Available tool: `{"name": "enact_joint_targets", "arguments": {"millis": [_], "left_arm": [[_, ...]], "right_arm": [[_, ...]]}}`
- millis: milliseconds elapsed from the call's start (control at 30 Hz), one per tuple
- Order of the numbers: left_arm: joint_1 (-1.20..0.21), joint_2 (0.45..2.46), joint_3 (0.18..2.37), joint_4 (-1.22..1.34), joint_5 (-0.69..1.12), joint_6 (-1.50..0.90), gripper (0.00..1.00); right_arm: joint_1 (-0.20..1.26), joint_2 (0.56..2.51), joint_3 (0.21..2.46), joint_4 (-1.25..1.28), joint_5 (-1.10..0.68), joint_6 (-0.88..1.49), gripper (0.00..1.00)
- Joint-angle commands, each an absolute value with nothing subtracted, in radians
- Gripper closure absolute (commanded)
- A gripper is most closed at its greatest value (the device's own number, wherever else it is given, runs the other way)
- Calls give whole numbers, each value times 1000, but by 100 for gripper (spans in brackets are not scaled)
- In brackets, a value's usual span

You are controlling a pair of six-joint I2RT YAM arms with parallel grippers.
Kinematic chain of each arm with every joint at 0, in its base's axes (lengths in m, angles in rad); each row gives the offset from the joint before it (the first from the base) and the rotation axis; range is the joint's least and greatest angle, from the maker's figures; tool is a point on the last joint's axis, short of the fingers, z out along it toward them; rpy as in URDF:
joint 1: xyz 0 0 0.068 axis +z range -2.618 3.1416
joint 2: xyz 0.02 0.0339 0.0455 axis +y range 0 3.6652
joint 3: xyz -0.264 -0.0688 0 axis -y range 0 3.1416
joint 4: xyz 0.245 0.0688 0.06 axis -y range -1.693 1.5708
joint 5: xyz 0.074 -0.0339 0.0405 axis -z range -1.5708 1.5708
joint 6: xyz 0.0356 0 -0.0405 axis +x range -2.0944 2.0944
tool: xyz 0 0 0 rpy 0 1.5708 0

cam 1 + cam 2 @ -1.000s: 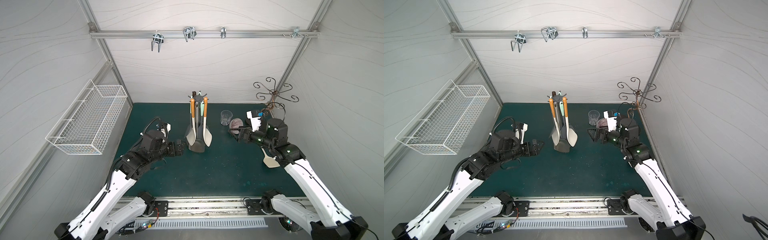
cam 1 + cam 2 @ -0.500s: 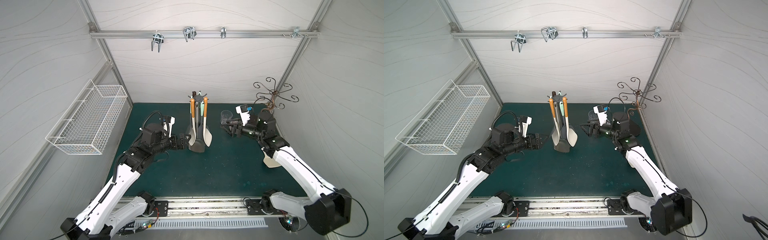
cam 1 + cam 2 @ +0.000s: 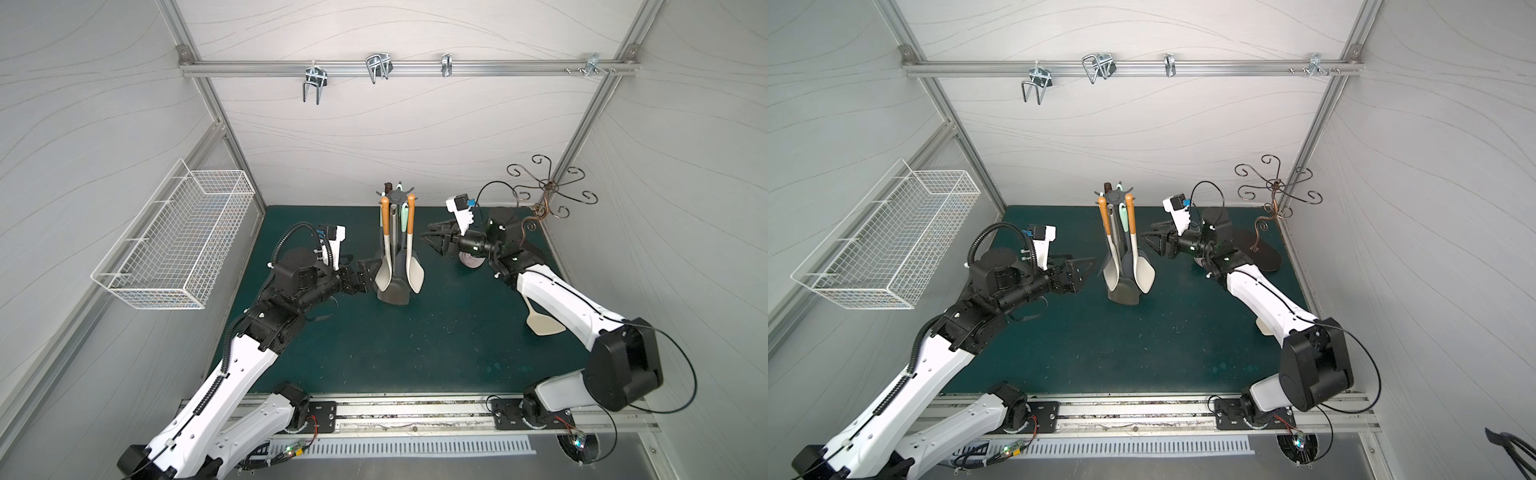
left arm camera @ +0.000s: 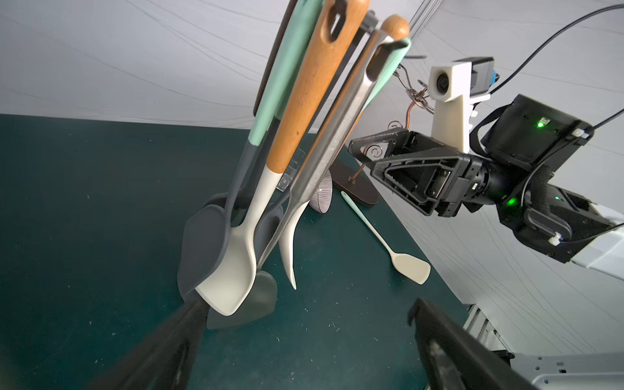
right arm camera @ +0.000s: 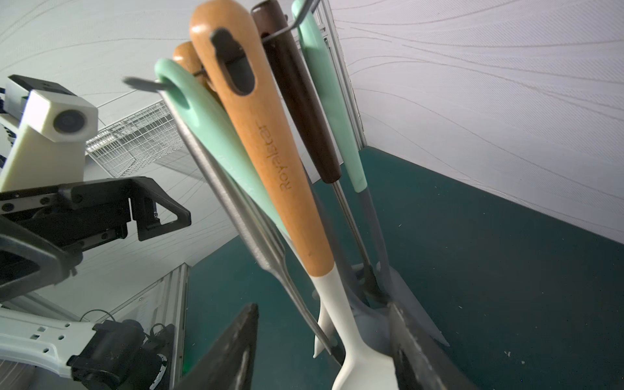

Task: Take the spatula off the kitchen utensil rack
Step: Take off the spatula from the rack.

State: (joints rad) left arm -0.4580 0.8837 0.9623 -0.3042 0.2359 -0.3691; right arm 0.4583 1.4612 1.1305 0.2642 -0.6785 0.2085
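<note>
Centrally on the dark green mat [image 3: 374, 353], the dark grey star-crowned kitchen utensil rack [image 3: 397, 196] is seen upright. The orange-handled, cream-headed spatula [image 3: 410, 232] is hung on its right side. The right gripper [image 3: 429, 237] is held apart just beside that spatula, and the left gripper [image 3: 368, 275] is spread wide beside the hanging heads. Bare mat is left in front.

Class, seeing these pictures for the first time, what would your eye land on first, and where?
The dark kitchen utensil rack in the middle of the green mat, hung with orange- and mint-handled utensils, stands out first. The left gripper and right gripper flank it, each with jaws apart. A bronze curly stand fills the back right corner.
</note>
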Motion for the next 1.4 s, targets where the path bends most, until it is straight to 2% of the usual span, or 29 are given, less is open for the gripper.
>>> {"name": "enact_joint_targets", "arguments": {"millis": [0,367,633,933,1167,1367], "left_arm": [[-452,884,939,-221,244,-394,1],[-453,905,884,-156,267,-434,1],[-452,901,884,-167,272,-427,1],[-452,906,873,-141,290,-442,1],[-452,927,881,-136,313,-449,1],[-453,919,882,-146,311,-447,1]], "right_arm": [[469,1495,1174,330,-713,191,38],[500,1574,1234,366,-751,186,42],[508,1598,1254,367,-750,181,53],[508,1617,1275,353,-743,164,60],[508,1632,1294,351,-753,164,61],[509,1624,1283,355,-760,167,68]]}}
